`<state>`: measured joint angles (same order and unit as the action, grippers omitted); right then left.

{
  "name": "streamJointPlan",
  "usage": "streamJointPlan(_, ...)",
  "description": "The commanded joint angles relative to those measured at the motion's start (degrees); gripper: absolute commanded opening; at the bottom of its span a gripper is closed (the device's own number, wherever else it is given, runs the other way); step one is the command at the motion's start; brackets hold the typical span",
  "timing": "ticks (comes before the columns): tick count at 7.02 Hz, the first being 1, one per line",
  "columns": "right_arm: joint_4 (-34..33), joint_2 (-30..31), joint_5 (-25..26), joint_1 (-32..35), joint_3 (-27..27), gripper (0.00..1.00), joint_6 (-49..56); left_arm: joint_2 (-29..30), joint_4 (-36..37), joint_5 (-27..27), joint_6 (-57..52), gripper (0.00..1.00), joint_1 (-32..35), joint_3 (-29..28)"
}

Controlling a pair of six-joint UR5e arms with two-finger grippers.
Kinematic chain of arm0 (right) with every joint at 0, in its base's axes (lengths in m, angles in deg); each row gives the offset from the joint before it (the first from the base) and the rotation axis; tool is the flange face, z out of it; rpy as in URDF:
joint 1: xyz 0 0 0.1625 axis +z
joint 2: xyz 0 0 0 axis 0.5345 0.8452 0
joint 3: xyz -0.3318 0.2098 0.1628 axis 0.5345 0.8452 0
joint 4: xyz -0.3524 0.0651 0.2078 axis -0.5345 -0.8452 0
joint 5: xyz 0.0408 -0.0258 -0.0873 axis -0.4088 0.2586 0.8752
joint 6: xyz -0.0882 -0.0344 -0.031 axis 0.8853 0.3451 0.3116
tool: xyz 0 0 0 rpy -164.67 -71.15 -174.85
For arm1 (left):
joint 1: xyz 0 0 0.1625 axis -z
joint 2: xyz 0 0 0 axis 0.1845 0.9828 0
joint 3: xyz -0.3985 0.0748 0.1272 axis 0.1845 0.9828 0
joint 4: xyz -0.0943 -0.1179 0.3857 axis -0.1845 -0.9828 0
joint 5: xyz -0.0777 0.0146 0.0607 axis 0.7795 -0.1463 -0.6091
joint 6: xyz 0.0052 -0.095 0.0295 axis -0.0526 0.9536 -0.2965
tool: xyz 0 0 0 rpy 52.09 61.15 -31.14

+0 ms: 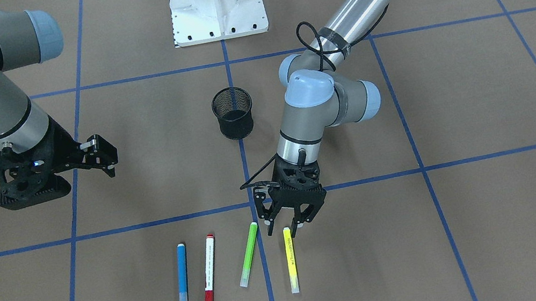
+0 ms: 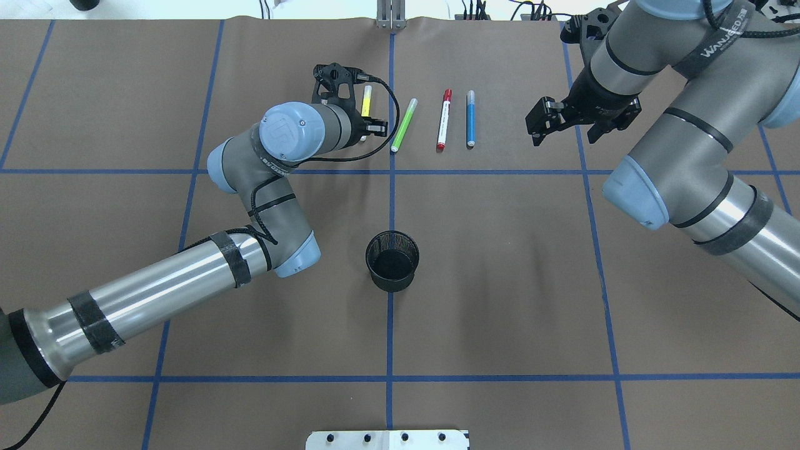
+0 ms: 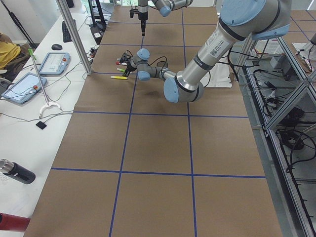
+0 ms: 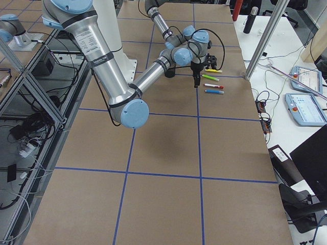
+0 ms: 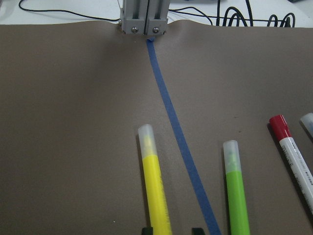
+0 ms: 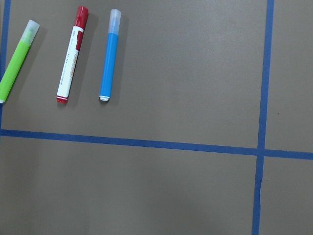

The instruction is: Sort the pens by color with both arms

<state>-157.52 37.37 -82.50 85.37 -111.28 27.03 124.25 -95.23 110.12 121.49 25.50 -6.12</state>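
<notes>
Brown paper covers the bench (image 1: 482,98), marked into squares by blue tape lines (image 1: 413,171). You'll find all four pens lying flat in a row near the edge farthest from the robot, around the middle of that edge. From the robot's left to its right they are the yellow pen (image 1: 290,260), the light green pen (image 1: 248,254), the white pen with red ends (image 1: 209,270) and the blue pen (image 1: 182,276). None of them touch. The green one lies slanted just beside the centre tape line, while the others lie nearly square to the far edge. The pale caps of the yellow, green and blue pens point toward that edge.

The left pincer (image 1: 286,228) is down low over the robot-side end of the yellow pen. It is spread, with one fingertip on each side of the barrel, and nothing is pinched. You can't tell from these views whether the tips touch the paper.

The right pincer (image 2: 570,128) hangs above the bench near the same far edge, beyond the blue pen toward the robot's right and well apart from it. Its fingers are spread and hold nothing.

The black mesh cup (image 1: 233,113) stands upright on the centre tape line at mid-bench, between the pens and the white base pedestal (image 1: 216,4).
</notes>
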Motion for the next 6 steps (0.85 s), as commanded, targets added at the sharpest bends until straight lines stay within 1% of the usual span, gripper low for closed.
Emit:
streamJointPlan(1,-0.1,0.1,0.3,2.9,0.6,0.99,3.8,-0.4,3.1,3.8,-1.0,1.0,1.9,2.9)
streamJointPlan(2,-0.1,1.0,-0.1,5.4,1.5,0.99,7.6,-1.1,11.8,11.1,-2.3,1.0,4.7,7.3)
streamJointPlan(3,-0.3,2.1,-0.8,8.3,2.2,0.99,12.6,-3.1,20.8,15.8,-5.5,1.0,7.2,13.7)
streamJointPlan(4,-0.2,3.9,-4.3,12.1,3.7,0.99,18.4,-6.5,30.3,19.3,-10.4,1.0,9.6,21.4)
streamJointPlan(5,-0.3,6.0,-6.8,16.7,5.3,0.99,26.8,-10.8,39.4,24.0,-16.0,1.0,12.8,29.4)
streamJointPlan(6,-0.4,8.8,-8.0,21.1,6.4,0.99,34.8,-17.1,44.0,28.4,-21.1,1.0,16.2,36.9)
